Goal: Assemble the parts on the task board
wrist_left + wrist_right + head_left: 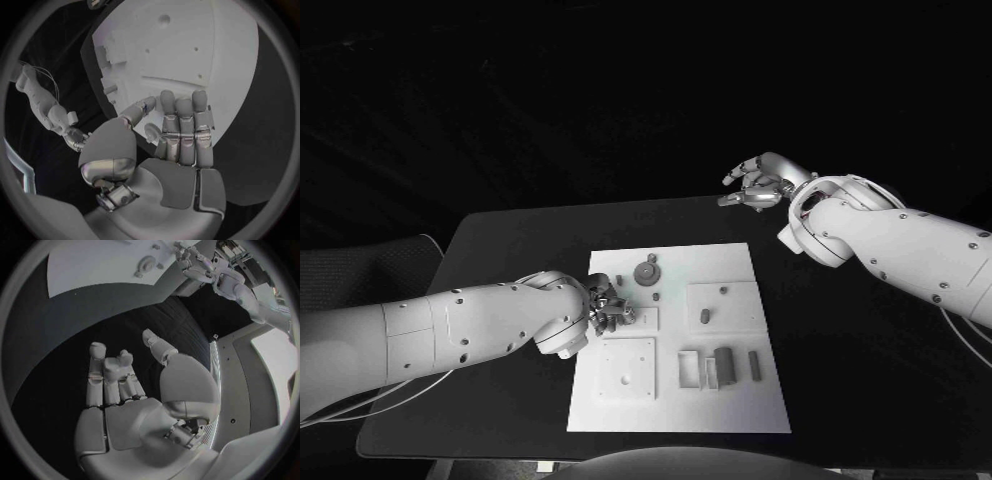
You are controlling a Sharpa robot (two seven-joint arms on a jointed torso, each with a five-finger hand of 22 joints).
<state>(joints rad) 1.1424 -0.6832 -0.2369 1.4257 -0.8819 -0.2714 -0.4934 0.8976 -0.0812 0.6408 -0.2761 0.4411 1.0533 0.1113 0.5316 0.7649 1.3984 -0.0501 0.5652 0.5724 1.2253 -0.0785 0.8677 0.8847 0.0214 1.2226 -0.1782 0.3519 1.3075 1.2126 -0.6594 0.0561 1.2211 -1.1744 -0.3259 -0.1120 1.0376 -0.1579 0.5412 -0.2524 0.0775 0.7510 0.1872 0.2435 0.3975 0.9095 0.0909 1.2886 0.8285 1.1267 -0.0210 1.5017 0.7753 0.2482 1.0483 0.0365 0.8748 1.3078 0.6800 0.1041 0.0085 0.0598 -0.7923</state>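
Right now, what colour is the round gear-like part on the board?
Grey, the round part on the white board; the head view shows it best.

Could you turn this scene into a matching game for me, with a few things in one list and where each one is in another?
Things:
1. left hand
2. right hand
3. task board
4. round gear-like part

Places:
A. lies on the board, near its far edge
B. in the air near the table's far edge, holding nothing
C. at the board's left edge
D. flat in the middle of the black table

Pairs: 1-C, 2-B, 3-D, 4-A
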